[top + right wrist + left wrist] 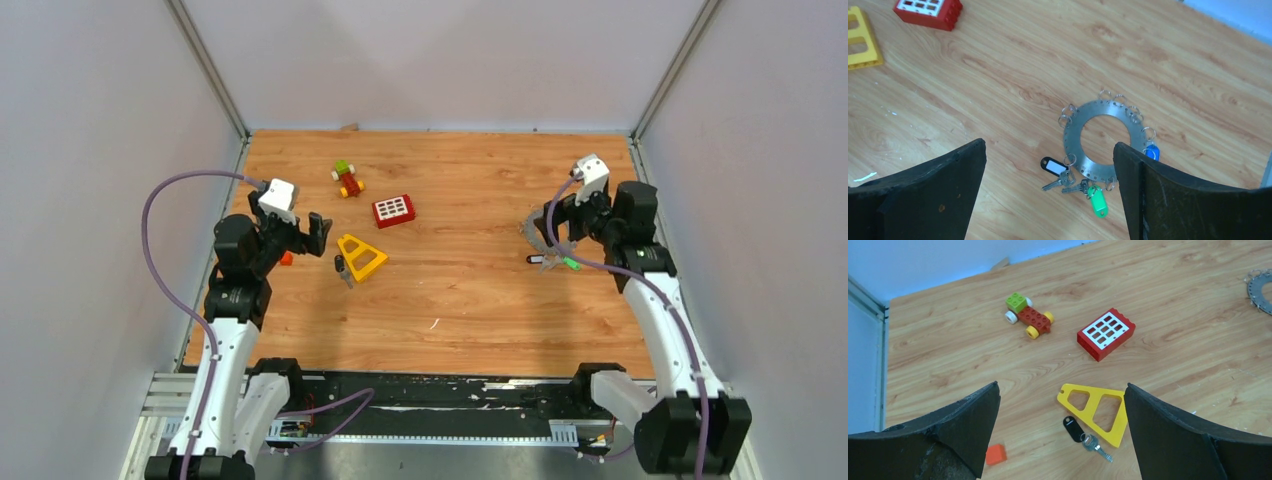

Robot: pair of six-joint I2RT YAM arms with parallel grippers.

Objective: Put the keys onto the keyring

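Keyring [1075, 150], a flat grey metal disc with a wide central hole, lies flat on the wooden table [470, 310] towards the right side. Small wire loops [1066, 120] ring its outer rim. Three tagged keys sit against the near edge of the rim: a black-tagged key [1053, 166] at the lower left, a green-tagged key [1097, 201] at the bottom, and a blue tag [1152, 151] at the right, partly hidden behind a finger. Whether each is actually hooked on cannot be told for certain.

The right gripper [1049, 146] hangs above the keyring with its two dark fingers spread wide, holding nothing. The ring shows in the gap between them.

A second black-tagged key [1074, 427] lies loose on the left side of the table, well apart from the keyring. It touches the near corner of a yellow triangular block [1093, 406]. The left gripper [1062, 390] hovers over this spot, fingers also spread fully and empty.

Farther back stand a red window brick [1105, 334] and a small toy car [1028, 316] built of red and green bricks with yellow and white wheels. A small orange block [996, 454] lies near the left finger.
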